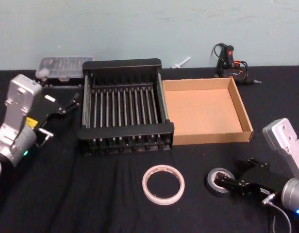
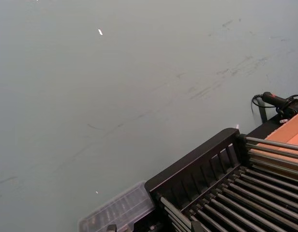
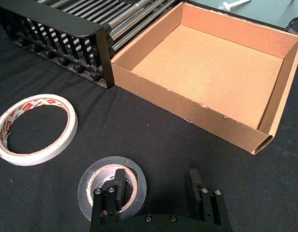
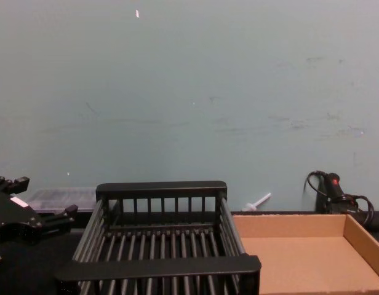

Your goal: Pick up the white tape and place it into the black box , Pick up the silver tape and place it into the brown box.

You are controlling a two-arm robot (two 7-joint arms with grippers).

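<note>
The right hand (image 3: 158,191) sits low over the silver tape (image 3: 111,186), its fingers apart and straddling one wall of the roll: one finger (image 3: 117,186) reaches into the core hole, the other (image 3: 196,186) stands outside, well clear of the rim. To take the roll cleanly, the hand would likely need to settle until the inner finger is fully inside the core, then close so the wall is pinched squarely; from the wrist view it is hard to tell whether the fingertips already touch the tabletop (image 3: 52,193). A shallow or skewed pinch could let the flat roll tip or slide on the dark cloth. The brown box (image 3: 212,67) lies ahead of the hand and is open-topped and bare, so the roll only has to clear the low near wall. The white tape (image 3: 35,128) lies flat just beside the silver roll, on the inner-finger side, apart from it, and the black box (image 1: 123,109) stands past it, touching or nearly touching the cardboard box. The left hand (image 1: 59,114) hangs beside the crate's left side, its fingers parted and gripping nothing. Behind the boxes sit a clear plastic case (image 1: 62,68) and a black glue gun (image 1: 227,58), both out of the way.
</note>
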